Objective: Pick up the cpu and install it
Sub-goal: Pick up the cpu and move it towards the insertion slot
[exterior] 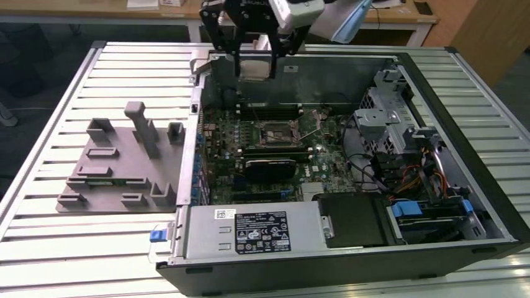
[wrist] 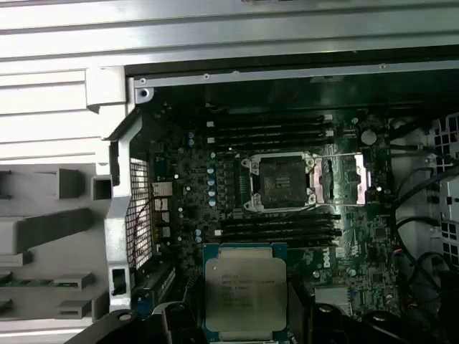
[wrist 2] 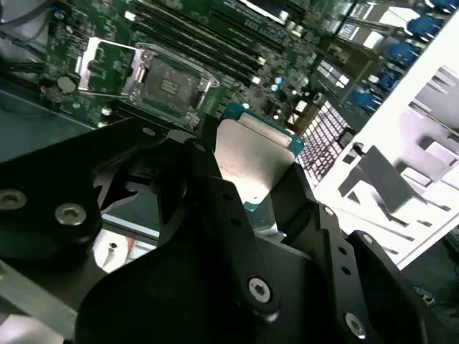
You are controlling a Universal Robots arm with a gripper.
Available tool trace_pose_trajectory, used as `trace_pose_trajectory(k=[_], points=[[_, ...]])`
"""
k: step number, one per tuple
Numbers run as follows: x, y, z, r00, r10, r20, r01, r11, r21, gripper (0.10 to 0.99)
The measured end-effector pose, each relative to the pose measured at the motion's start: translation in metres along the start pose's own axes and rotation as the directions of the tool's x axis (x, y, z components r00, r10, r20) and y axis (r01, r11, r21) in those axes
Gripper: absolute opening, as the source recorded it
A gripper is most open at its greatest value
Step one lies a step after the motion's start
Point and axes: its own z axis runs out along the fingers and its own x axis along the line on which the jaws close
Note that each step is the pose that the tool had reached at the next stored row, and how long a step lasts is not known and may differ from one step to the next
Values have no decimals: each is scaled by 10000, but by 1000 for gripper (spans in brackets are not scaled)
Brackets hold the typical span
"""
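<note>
Carrying step: the gripper (exterior: 254, 67) is closed on two edges of the cpu (wrist: 246, 294) and holds it in the air.
In the exterior view the flat square chip, with its matt silver lid and greenish rim, hangs at 12 o'clock from the empty socket (exterior: 277, 132). I judge that seating it needs level, square alignment.

The fingers (wrist 2: 215, 197) hide the gripped edges of the cpu (wrist 2: 254, 161).

Bright light, glare on cpu (wrist 2: 252, 163)

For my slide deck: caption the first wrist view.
Hand holding the cpu over the motherboard, its socket open.
</note>
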Motion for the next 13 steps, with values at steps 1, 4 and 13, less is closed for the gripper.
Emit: trace_pose_trajectory(k=[1,4,13], points=[[-36,3,1,10000,-2,-5,2,10000,0,545],[-129,10,7,10000,1,-25,-1,10000,1,545],[-313,19,154,10000,1,-48,-1,10000,3,545]])
